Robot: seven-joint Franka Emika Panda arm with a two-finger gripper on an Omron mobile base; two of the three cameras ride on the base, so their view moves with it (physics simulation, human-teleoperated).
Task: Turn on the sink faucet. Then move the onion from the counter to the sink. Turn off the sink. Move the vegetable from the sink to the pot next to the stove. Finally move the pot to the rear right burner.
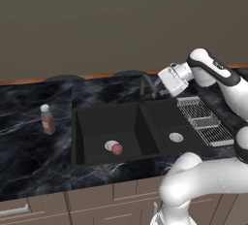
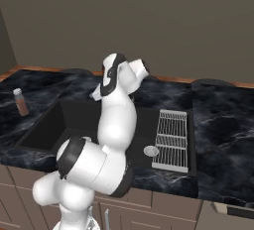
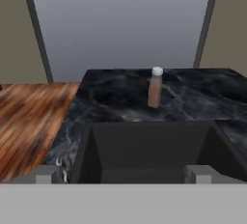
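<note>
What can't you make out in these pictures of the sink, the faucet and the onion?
- Water: in the left base view, whether the sink faucet is running is too faint to tell.
- Faucet handle: the white hand covers it in the left base view.
- The onion: the arm blocks the left basin floor in the right base view.
- The sink: its floor is cut off at the bottom of the hand view.
- Bottle label: too small.

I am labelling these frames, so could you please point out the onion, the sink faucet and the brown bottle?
onion (image 1: 117, 149): left base view, middle of the reddish ball in the left basin.
sink faucet (image 1: 144, 86): left base view, its thin upright neck.
brown bottle (image 3: 155, 91): hand view, its brown body below the white cap.
</note>
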